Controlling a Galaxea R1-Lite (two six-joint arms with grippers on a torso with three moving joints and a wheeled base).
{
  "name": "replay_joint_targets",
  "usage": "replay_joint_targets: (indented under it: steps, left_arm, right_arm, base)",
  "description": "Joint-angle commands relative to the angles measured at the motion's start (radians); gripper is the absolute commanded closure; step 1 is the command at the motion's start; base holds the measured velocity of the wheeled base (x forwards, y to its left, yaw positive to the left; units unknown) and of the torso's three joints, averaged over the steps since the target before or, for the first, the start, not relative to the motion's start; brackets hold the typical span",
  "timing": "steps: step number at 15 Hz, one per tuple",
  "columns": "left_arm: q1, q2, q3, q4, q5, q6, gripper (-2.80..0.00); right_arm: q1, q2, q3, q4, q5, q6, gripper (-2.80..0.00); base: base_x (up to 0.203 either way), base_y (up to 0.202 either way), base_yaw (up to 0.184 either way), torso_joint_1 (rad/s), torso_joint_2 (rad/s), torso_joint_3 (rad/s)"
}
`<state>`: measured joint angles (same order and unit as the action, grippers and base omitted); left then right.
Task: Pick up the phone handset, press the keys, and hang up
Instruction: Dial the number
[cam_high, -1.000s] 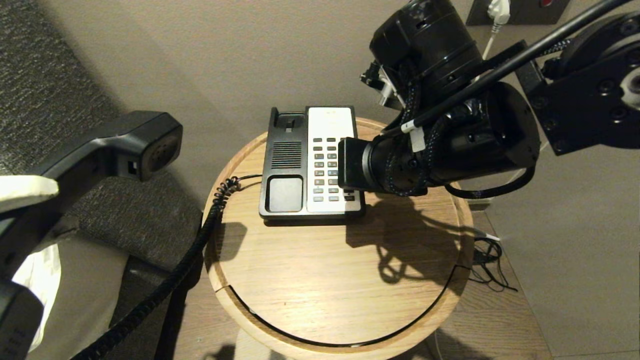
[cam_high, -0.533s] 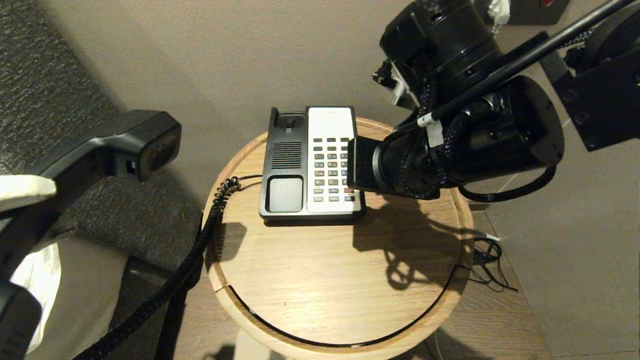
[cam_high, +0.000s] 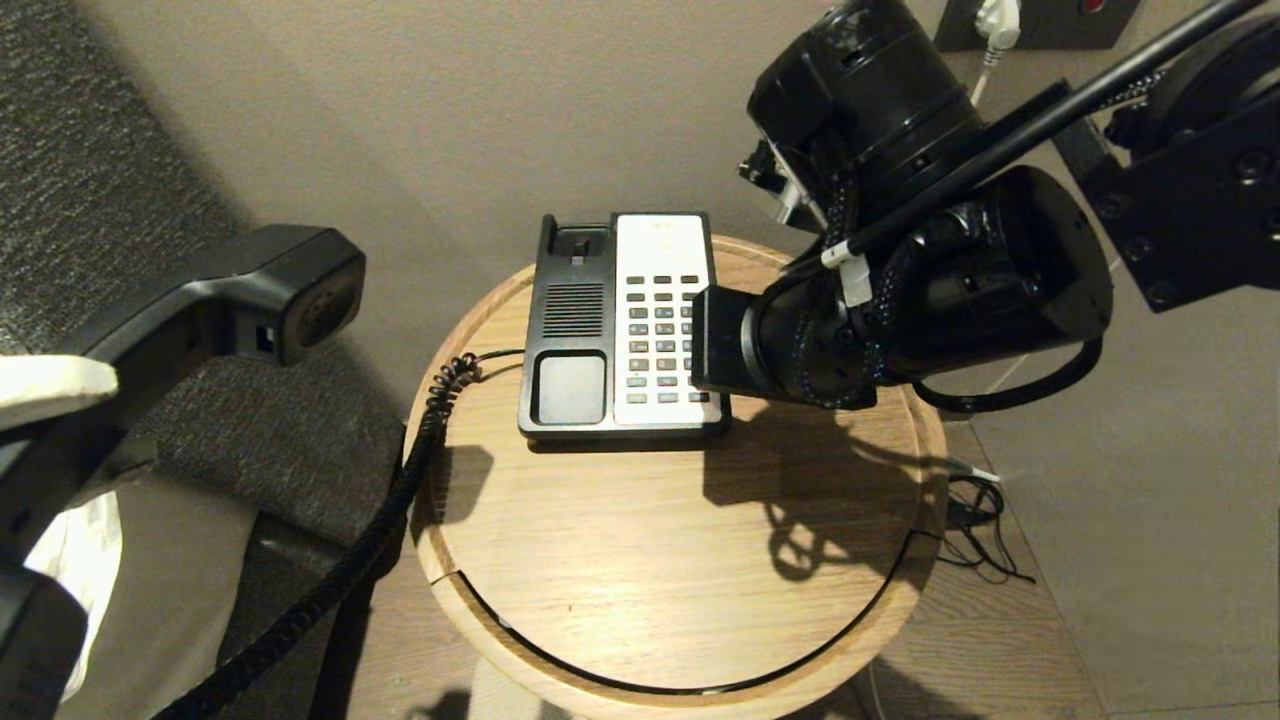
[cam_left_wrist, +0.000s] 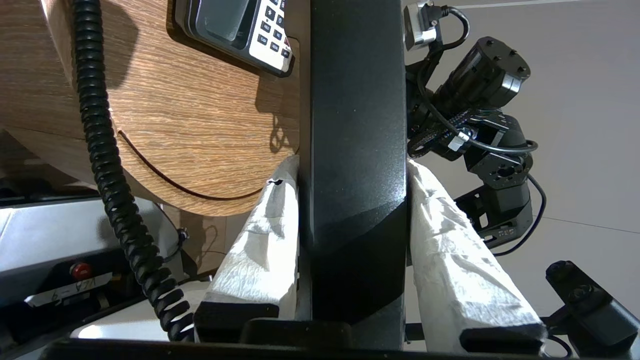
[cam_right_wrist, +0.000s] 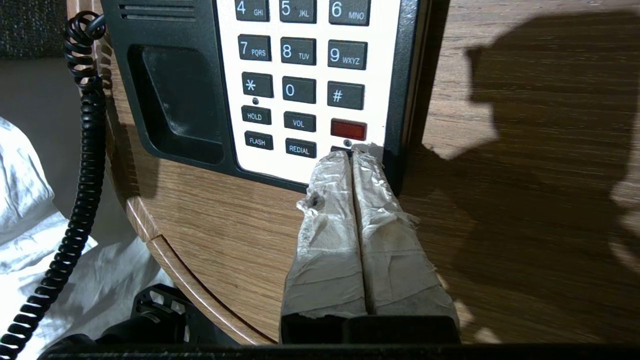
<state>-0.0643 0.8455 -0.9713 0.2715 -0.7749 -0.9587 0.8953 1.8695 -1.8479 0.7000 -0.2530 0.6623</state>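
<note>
Right gripper (cam_right_wrist: 353, 156), taped fingers together, is poking the dark grey keys (cam_right_wrist: 298, 92) on the round wooden table (cam_high: 640, 560); left gripper (cam_left_wrist: 350, 200) clamps the long black handset (cam_high: 250, 295) aloft. Next: hanging up.

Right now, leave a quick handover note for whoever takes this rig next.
Left claw: shut on the phone handset, held off the cradle, left of the table.
Right claw: shut, tips at the bottom row of the keys, just below the red key.
Phone base sits on the table, coiled cord trailing left.
Done: handset lifted.
Left: finish key pressing, then hang up.
</note>
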Motion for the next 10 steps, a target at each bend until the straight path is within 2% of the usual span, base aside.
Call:
replay_joint_targets:
  steps: [1, 10]
  left_arm:
    - [0.0, 0.001, -0.001, 0.002, -0.004, -0.006, 0.0]
    - [0.0, 0.003, 0.0, 0.002, -0.004, -0.006, 0.0]
  right_arm:
    - [0.001, 0.009, -0.001, 0.003, 0.0, 0.004, 0.0]
    - [0.004, 0.035, -0.002, 0.003, 0.001, 0.003, 0.0]
  base:
    - [0.0, 0.0, 0.0, 0.0, 0.0, 0.0]
    - [0.0, 0.0, 0.0, 0.0, 0.0, 0.0]
